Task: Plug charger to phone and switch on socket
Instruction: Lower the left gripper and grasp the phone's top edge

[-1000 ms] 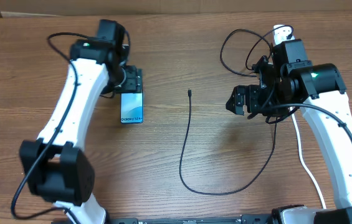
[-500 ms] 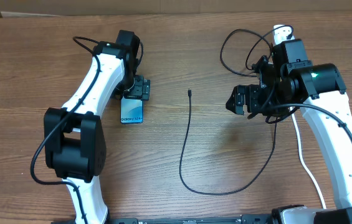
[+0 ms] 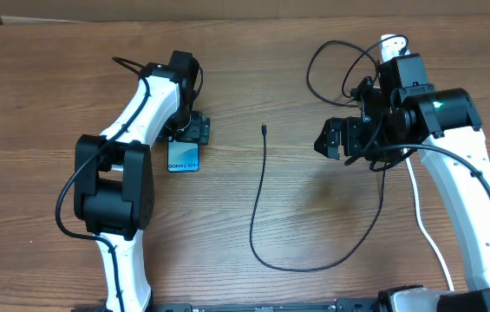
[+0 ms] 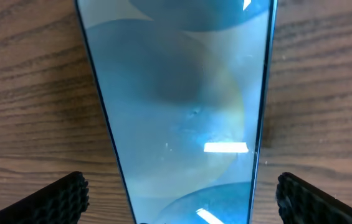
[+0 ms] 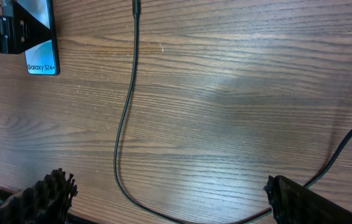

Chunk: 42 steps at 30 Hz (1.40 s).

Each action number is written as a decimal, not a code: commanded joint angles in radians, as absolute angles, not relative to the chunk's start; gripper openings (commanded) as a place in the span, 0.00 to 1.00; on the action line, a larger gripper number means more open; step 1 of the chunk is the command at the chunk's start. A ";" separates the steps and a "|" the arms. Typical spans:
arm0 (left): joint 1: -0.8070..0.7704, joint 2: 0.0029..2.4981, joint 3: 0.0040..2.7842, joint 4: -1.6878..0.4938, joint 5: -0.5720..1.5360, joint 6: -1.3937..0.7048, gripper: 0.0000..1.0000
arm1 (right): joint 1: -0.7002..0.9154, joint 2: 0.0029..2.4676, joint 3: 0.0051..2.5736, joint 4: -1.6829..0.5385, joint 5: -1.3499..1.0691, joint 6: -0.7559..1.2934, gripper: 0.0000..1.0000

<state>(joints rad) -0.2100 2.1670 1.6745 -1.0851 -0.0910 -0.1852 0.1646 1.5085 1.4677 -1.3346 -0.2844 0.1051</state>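
The phone (image 3: pixel 183 158) lies flat on the wooden table, blue screen up, with "Galaxy S24" along its near edge. My left gripper (image 3: pixel 194 132) hovers open over the phone's far end. In the left wrist view the phone (image 4: pixel 182 93) fills the middle and the gripper (image 4: pixel 179 202) straddles it, with bare wood between each finger and the phone's edge. The charger (image 3: pixel 258 199) is a thin black cable whose small tip (image 3: pixel 264 130) lies free mid-table. My right gripper (image 3: pixel 336 139) hangs open above the table, right of the tip. The socket (image 3: pixel 390 42) shows only its white round end behind the right arm.
The black cable loops near the front and runs back up under the right arm, coiling at the far right (image 3: pixel 331 65). A white cord (image 3: pixel 422 212) trails toward the front right. In the right wrist view the cable (image 5: pixel 123 124) crosses bare wood and the phone (image 5: pixel 42 56) sits top left.
My left arm has come down, bringing its gripper low over the phone's far end. Phone, cable and right arm have not moved.
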 commanded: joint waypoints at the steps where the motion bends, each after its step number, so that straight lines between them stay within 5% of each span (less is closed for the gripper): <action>1: -0.210 2.179 1.688 -1.071 -0.096 -0.271 0.93 | 0.169 1.506 1.494 -1.330 -0.289 0.104 1.00; 14: -0.209 2.179 1.657 -1.047 -0.076 -0.366 0.90 | 0.169 1.506 1.494 -1.325 -0.290 0.104 1.00; 42: -0.193 2.189 1.650 -1.009 -0.082 -0.236 0.91 | 0.169 1.506 1.494 -1.326 -0.290 0.104 1.00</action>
